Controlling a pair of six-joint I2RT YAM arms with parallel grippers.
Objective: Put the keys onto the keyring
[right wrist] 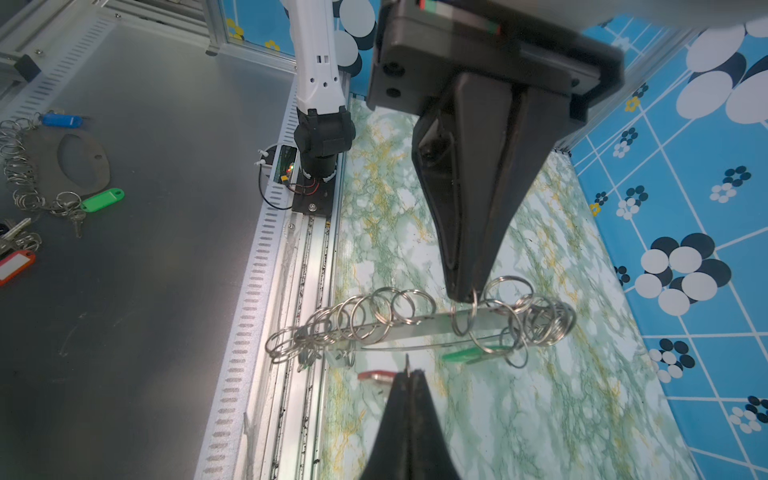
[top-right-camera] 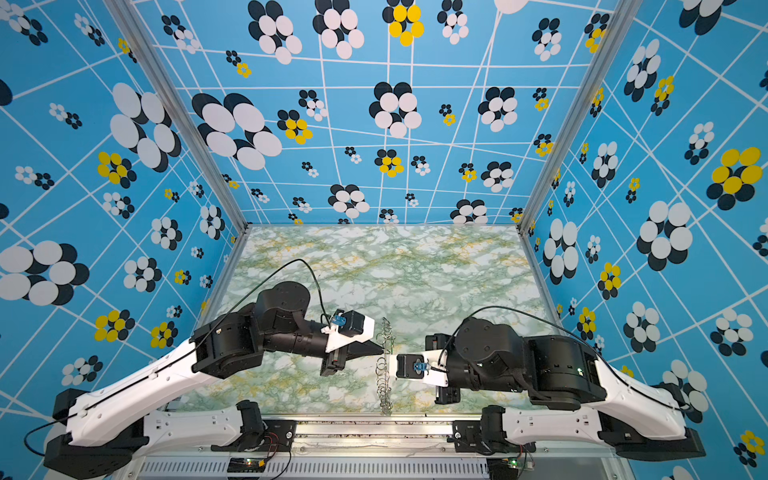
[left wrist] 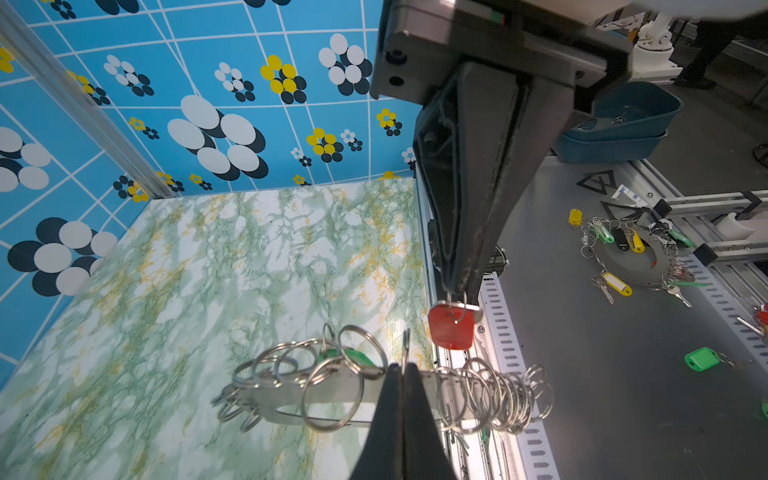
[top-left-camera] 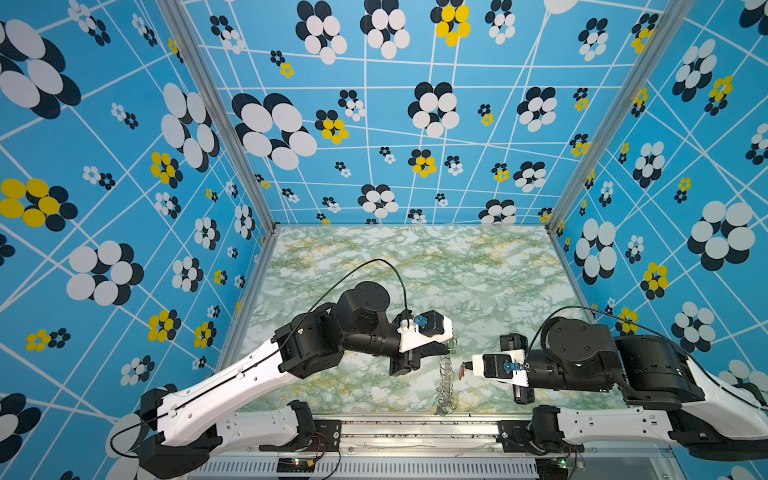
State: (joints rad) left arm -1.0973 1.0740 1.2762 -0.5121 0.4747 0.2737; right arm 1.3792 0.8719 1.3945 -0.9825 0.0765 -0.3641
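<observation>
Firmly, left hand (left wrist: 403, 368) pinches a wire ring (left wrist: 406, 343) on the flat keyring (left wrist: 282, 399); right hand (right wrist: 408, 374) clenches red-tagged key (left wrist: 451, 328).

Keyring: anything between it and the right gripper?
Nothing: the right wrist view shows a bare gap between keyring and right gripper, which holds the red tag.

**Tabletop status**

Tabletop (top-left-camera: 415, 266): green-white marble print with yellow veins, aluminium front rail (top-left-camera: 415, 428) along the near edge. Keyring (top-left-camera: 445, 374) sits over the near strip, seen edge-on in both top views, its near end reaching the rail. Can't tell whether it touches the surface. Past the rail, a grey metal deck (left wrist: 602, 374) carries a second ring plate (left wrist: 631, 270) hung with tagged keys. A yellow-tagged key (left wrist: 618, 284) lies just beside that plate, and a loose green tag (left wrist: 701, 359) lies apart from it.
</observation>
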